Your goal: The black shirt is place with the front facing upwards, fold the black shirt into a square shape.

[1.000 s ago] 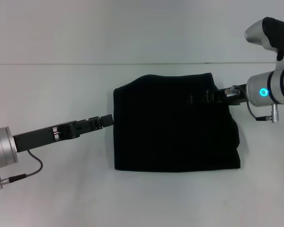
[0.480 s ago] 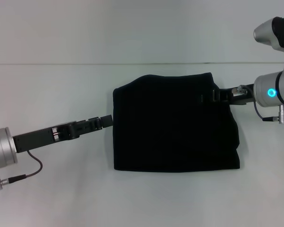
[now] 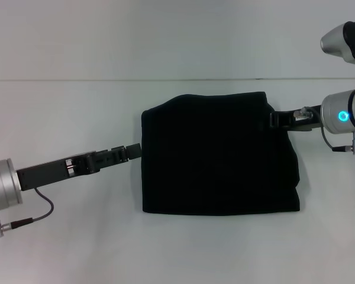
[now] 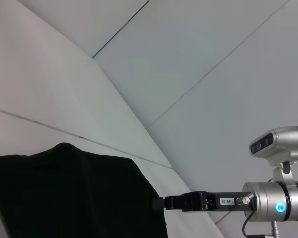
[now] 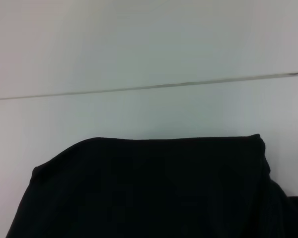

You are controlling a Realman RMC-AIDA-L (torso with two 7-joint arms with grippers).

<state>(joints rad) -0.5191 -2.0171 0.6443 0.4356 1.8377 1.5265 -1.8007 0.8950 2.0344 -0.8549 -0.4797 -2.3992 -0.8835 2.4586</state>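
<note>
The black shirt [image 3: 219, 157] lies folded into a rough square on the white table [image 3: 65, 106]. No lettering or neck label shows. My left gripper [image 3: 134, 150] is low over the table, just beside the shirt's left edge and apart from it. My right gripper [image 3: 274, 120] is at the shirt's far right corner, at the cloth's edge, and is closing on it. It also shows in the left wrist view [image 4: 159, 203], beside the shirt [image 4: 74, 193]. The right wrist view shows only the shirt's far edge [image 5: 149, 188].
The white table stretches on all sides of the shirt. A thin seam line [image 3: 106, 80] runs across the table behind the shirt. The right arm's upper part [image 3: 346, 41] stands at the far right.
My right gripper has drawn back to the right, from over the shirt's top right part to its edge. The shirt and the left arm have not moved.
</note>
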